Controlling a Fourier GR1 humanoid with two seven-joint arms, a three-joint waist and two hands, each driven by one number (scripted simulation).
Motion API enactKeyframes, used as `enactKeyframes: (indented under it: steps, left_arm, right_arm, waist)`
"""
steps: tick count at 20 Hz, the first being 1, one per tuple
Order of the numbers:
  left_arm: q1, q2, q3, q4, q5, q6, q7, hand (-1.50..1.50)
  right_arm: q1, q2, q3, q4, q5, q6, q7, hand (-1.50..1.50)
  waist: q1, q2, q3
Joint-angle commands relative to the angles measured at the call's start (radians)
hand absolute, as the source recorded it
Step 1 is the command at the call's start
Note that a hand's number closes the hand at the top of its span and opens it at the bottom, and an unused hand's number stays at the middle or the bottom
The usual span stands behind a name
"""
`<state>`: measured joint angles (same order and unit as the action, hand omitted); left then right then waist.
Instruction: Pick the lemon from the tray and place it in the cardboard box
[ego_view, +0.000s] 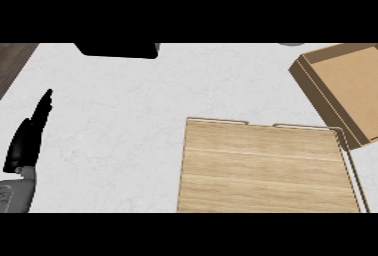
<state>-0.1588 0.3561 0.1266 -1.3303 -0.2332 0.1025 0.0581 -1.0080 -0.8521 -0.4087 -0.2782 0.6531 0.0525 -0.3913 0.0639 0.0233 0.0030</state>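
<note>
Lemon: cannot be seen anywhere in the head view, so its place cannot be told.

Tray (266, 170): light wood, flat, with a thin pale rim and one notch along its far edge; lies on the table at the lower right of the view, and its visible surface carries nothing.

Cardboard box (347, 85): brown, open at the top, turned at an angle; sits at the upper right, its near corner just beside the tray's far right corner. The visible part of its inside is bare.

Left hand (29, 137): black, on a grey forearm, at the left edge; fingers straight and pointing away, holding nothing, well apart from the tray.

Table (118, 100): white, marbled top.

Dark object (118, 49): black, at the far edge, cut off by the view; what it is cannot be told.
</note>
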Motion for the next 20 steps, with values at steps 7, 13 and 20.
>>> enactKeyframes:
  steps: [7,13,20]
  left_arm:
    - [-0.020,0.006,0.005,0.005,0.014,-0.029,0.006,0.00]
    - [-0.012,-0.006,0.000,0.012,0.001,-0.012,-0.020,0.00]
    - [-0.049,-0.024,-0.015,0.005,-0.019,0.008,0.017,0.00]
  right_arm:
    - [-0.056,0.068,0.001,0.120,0.035,-0.119,0.132,1.50]
    - [-0.036,0.078,-0.032,0.167,0.003,-0.072,0.147,-1.50]
    - [-0.045,0.088,-0.103,0.119,-0.067,-0.123,0.029,-1.50]
  waist:
    - [0.024,0.014,0.002]
    - [0.035,0.022,0.004]
    - [0.023,0.020,0.005]
